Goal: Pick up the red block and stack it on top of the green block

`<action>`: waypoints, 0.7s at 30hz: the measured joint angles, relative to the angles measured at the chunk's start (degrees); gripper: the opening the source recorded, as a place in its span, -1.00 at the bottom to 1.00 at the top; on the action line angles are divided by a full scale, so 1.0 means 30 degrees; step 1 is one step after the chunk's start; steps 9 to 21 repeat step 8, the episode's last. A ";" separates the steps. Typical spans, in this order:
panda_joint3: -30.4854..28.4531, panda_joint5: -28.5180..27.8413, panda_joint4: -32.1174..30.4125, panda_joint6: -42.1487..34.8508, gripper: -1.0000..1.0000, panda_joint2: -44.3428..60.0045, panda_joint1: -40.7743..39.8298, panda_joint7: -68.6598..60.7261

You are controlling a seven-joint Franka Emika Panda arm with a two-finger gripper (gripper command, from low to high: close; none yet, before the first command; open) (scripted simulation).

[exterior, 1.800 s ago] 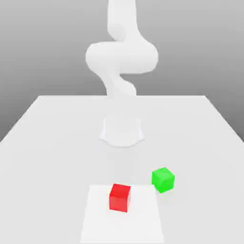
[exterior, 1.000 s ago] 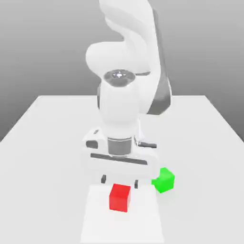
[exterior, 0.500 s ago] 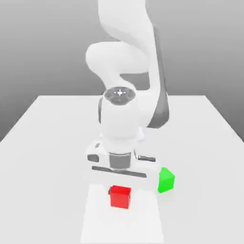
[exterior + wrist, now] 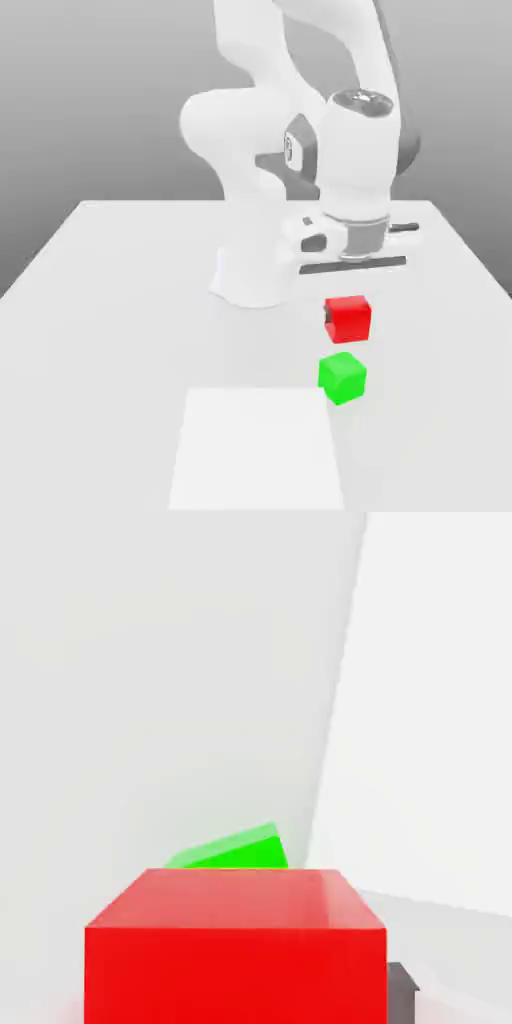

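The red block (image 4: 348, 319) hangs in the air under the white hand, with my gripper (image 4: 347, 312) shut on it. A dark fingertip (image 4: 327, 319) shows at the block's side. The green block (image 4: 342, 377) rests on the white table (image 4: 110, 300) just below the red one, with a small gap between them. In the hand view the red block (image 4: 236, 952) sits close between the fingers, the green block (image 4: 232, 851) peeks out past its edge, and a dark finger pad (image 4: 403, 991) touches its side.
The arm's white base (image 4: 255, 275) stands at the middle of the table, behind the blocks. A paler square patch (image 4: 255, 450) lies on the table near the front edge, to the exterior view's left of the green block.
The gripper closed on the red block on the pale patch, lifted it, and carried it to the exterior view's right. The block now hangs over the green block, which has not moved.
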 joint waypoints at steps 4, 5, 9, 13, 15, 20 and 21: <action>0.0111 -0.0696 0.0061 0.2540 -1.00 0.2601 -0.0230 0.0460; 0.0075 -0.1161 0.0080 0.3202 -1.00 0.3283 -0.0361 0.0776; 0.0009 -0.1574 0.0094 0.3675 1.00 0.3772 -0.0471 0.1058; 0.0009 -0.1574 0.0094 0.3675 1.00 0.3772 -0.0471 0.1058; 0.0009 -0.1574 0.0094 0.3675 1.00 0.3772 -0.0471 0.1058; 0.0009 -0.1574 0.0094 0.3675 1.00 0.3772 -0.0471 0.1058; 0.0009 -0.1574 0.0094 0.3675 1.00 0.3772 -0.0471 0.1058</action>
